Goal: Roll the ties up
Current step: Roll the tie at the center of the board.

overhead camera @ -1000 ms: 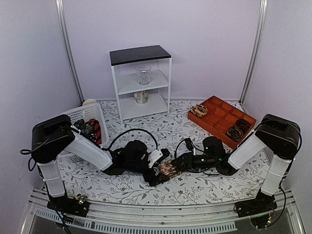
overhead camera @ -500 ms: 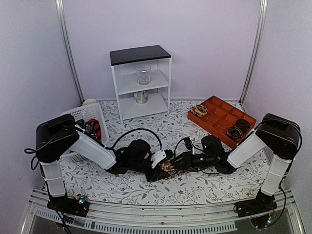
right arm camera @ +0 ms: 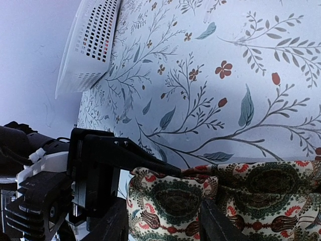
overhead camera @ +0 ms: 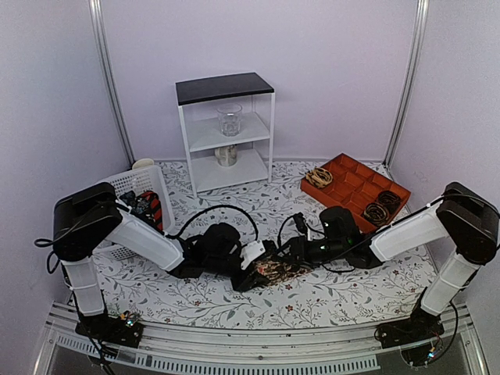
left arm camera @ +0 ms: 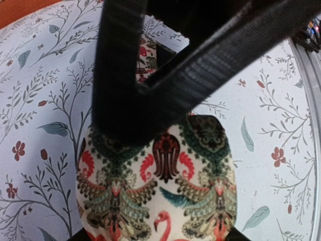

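Note:
One tie (overhead camera: 275, 270), cream with a red and dark green print, lies bunched on the floral tablecloth between my two grippers. My left gripper (overhead camera: 251, 271) is at its left end and my right gripper (overhead camera: 293, 258) at its right. In the left wrist view the tie (left arm camera: 200, 201) fills the gap between my left gripper's (left arm camera: 158, 233) jaws, with the right gripper's black finger (left arm camera: 120, 75) lying across it. In the right wrist view my right gripper (right arm camera: 163, 226) is closing on a folded part of the tie (right arm camera: 175, 196), and more of it runs off to the right.
A white basket (overhead camera: 125, 187) holding more ties stands at the left and also shows in the right wrist view (right arm camera: 93, 45). An orange compartment tray (overhead camera: 355, 181) with rolled ties (overhead camera: 383, 208) is at the right. A white shelf (overhead camera: 225, 87) with a glass jar (overhead camera: 230, 119) stands at the back.
My right arm has stretched out, its gripper rising slightly at the tie. The tie bundle sits more bunched between the grippers. My left gripper has barely moved.

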`<move>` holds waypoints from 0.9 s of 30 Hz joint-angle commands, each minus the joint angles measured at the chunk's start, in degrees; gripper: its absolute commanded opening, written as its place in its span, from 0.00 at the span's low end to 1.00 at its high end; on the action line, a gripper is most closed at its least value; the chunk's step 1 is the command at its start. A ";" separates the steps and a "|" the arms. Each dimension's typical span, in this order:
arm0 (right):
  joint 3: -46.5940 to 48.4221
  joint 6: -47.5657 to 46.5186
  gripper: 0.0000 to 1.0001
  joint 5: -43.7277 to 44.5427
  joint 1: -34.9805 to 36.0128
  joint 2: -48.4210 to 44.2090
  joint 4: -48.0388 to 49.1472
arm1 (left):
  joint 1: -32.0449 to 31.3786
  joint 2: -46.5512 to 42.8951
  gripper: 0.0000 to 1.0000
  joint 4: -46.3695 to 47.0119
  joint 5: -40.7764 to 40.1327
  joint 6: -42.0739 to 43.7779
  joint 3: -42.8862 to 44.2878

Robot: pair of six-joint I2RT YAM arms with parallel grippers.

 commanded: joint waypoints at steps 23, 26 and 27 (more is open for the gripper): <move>-0.03 -6.29 0.26 6.08 0.63 3.28 -2.67 | -0.69 -12.95 0.65 -5.81 -6.52 -7.23 -8.27; -0.22 -6.47 0.26 5.91 0.53 3.66 -2.43 | -0.73 -12.53 0.29 -5.29 -8.84 -9.09 -9.19; -0.40 -6.49 0.26 6.08 0.48 3.55 -2.51 | -0.62 -12.12 0.13 -5.61 -9.02 -9.50 -9.10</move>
